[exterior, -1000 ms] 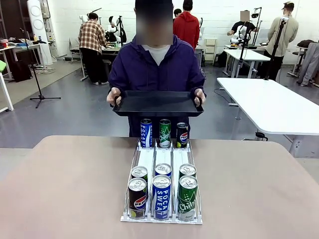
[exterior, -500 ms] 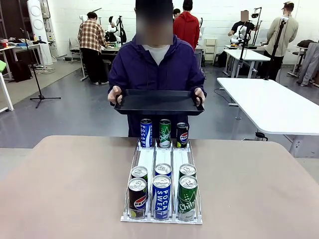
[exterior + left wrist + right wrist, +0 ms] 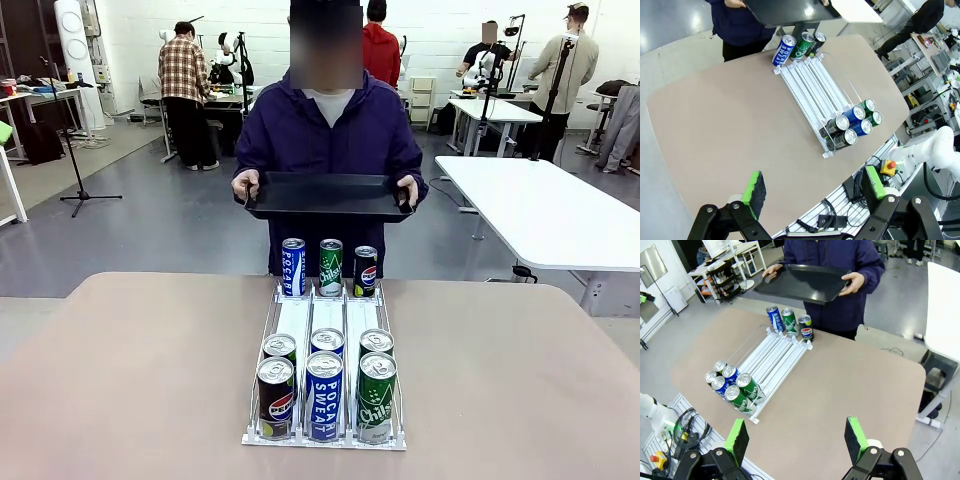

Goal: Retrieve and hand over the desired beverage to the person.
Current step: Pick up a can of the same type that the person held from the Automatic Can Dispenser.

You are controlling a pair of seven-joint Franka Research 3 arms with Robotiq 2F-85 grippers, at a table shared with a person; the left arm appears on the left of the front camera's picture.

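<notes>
front view: the person (image 3: 330,135) holds a black tray (image 3: 328,196) behind the rack (image 3: 295,322).

Person (image 3: 329,135) in dark purple hooded jacket
Stood at the far side, holding a black tray (image 3: 328,195) level at the waist

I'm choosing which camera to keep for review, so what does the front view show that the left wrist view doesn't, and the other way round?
Front view: the person upright, chest and shoulders, with a plaid-shirted bystander and a red hoodie behind. Left wrist view: the left gripper, open, green pads wide apart, and a red button below the table edge. Both: the black tray in the person's hands, the rack, three cans at its far end, six cans at its near end.
</notes>
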